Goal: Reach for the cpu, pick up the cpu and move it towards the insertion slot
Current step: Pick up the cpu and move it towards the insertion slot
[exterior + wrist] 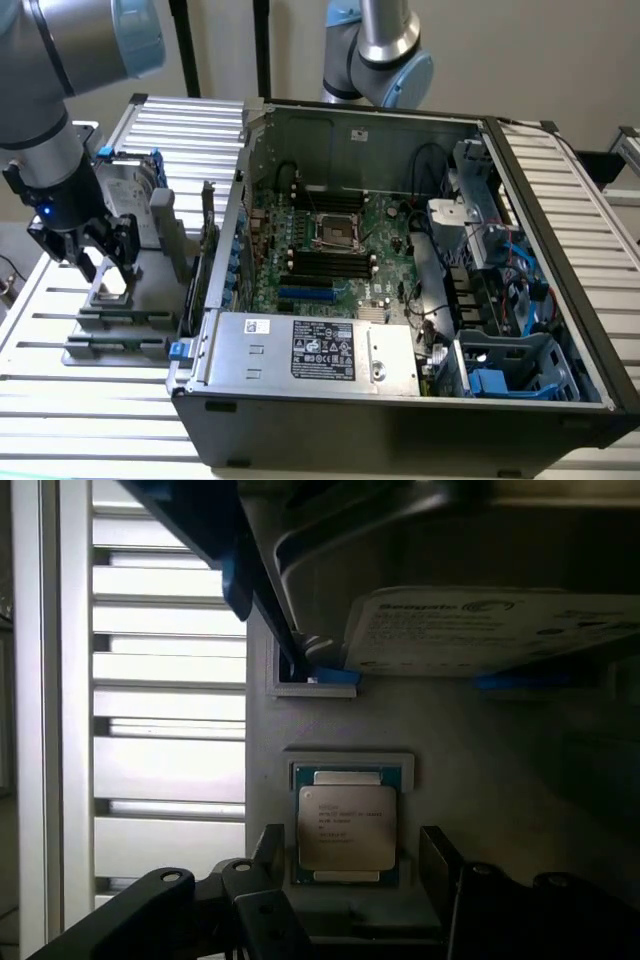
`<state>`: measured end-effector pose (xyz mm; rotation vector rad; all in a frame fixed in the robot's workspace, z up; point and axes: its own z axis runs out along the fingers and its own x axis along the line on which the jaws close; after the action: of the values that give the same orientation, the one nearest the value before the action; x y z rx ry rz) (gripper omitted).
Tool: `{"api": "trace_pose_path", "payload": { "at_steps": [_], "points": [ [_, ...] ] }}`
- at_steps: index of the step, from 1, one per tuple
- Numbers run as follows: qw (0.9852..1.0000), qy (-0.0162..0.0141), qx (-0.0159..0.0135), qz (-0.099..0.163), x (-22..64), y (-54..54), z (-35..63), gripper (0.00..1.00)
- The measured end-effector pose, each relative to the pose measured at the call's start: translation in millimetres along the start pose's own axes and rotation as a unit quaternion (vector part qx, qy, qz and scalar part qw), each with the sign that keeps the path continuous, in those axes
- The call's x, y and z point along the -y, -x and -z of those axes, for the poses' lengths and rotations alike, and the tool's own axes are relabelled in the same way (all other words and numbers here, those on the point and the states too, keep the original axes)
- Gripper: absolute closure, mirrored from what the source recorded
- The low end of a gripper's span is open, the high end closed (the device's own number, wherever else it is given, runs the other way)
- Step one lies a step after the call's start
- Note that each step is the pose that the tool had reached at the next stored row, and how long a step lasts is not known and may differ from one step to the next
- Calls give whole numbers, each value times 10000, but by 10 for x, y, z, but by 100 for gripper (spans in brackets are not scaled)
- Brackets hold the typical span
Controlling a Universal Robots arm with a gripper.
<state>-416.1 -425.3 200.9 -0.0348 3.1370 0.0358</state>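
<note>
On the exterior view's left, the gripper [105, 262] hangs low over a grey holder [500, 780] on the slatted surface [90, 405]. Its fingers [437, 852] are spread wide either side of the cpu [346, 826], not touching it. The insertion slot [335, 230] lies well apart, inside the open computer case [400, 425].

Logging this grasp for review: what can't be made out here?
- Wrist view: the print on the cpu lid is too small to read.
- Wrist view: the hard drive is cut off by the picture's edge.
- Exterior view: the tool mostly hides the cpu.
- Exterior view: the insertion slot contacts are too small to see.
</note>
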Motion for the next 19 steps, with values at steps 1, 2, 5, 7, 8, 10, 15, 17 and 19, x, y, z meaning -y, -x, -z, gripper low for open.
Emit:
{"api": "trace_pose_path", "payload": {
  "at_steps": [1,2,5,7,8,10,15,17,19],
  "points": [
    [10000,0,2,1,0,1,-8,35],
    [10000,0,3,1,0,1,-16,35],
    [10000,-1,5,2,1,1,-37,35],
    [10000,0,6,2,1,2,-47,35],
    [10000,-1,6,1,1,3,-52,35],
    [10000,-1,5,1,1,10,-58,35],
    [10000,0,6,1,-3,24,-71,35],
    [10000,0,6,2,-10,24,-76,35],
    [10000,0,6,1,-20,24,-82,35]
  ]
}}
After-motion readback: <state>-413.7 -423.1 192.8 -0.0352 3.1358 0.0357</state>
